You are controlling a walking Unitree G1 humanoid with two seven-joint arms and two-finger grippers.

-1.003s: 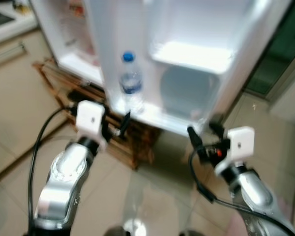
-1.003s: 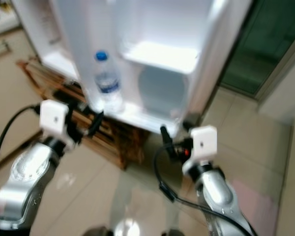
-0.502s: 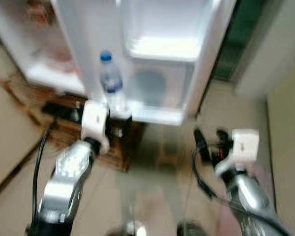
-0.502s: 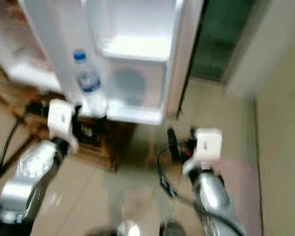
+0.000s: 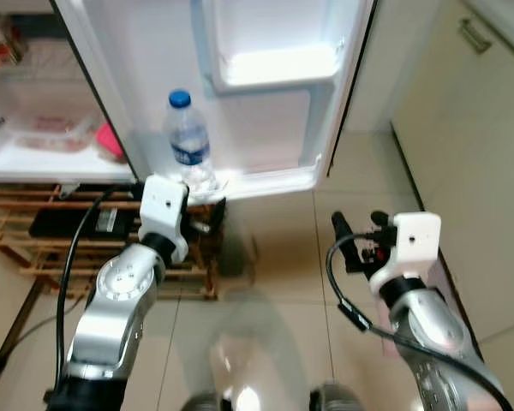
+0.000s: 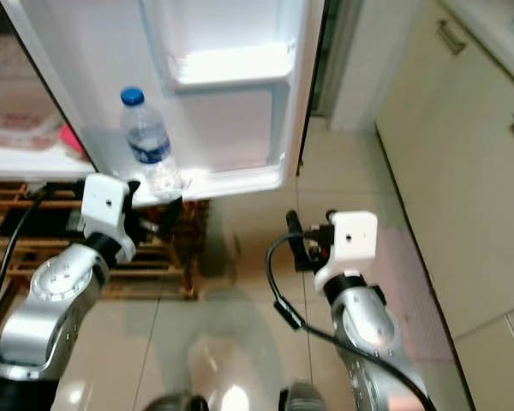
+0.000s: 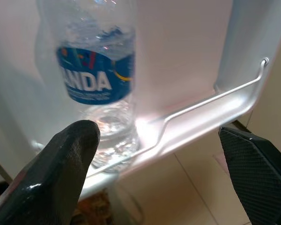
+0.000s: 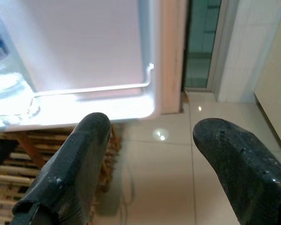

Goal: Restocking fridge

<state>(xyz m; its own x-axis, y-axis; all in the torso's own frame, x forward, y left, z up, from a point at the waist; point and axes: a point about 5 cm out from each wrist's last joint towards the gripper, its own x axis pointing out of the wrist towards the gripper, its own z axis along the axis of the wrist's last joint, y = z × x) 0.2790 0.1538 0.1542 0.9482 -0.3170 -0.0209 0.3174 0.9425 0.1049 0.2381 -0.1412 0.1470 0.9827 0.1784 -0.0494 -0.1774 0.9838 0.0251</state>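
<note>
A clear water bottle [image 5: 188, 141] with a blue cap and blue label [image 7: 96, 79] stands upright in the lowest shelf of the open fridge door [image 5: 265, 128], behind its wire rail [image 7: 201, 105]. My left gripper [image 7: 154, 133] is open and empty, held just below and in front of the bottle, apart from it. In the eye view it sits at the door's bottom edge [image 5: 207, 216]. My right gripper [image 5: 358, 229] is also open and empty, hovering over the floor below the door's right corner [image 8: 152, 105].
The fridge interior [image 5: 34, 145] lies to the left, with a pink item [image 5: 110, 141] on its shelf. A low wooden rack [image 5: 34, 253] carrying a black box [image 5: 68, 221] stands under the fridge. Beige cabinets [image 5: 463, 103] line the right. Glossy tiled floor [image 5: 274, 257] lies ahead.
The whole picture has swung and sharpened, so the camera has turned; cabinets now show on the right. The bottle stays in the door shelf. Both grippers have moved and turned, still open and empty.
</note>
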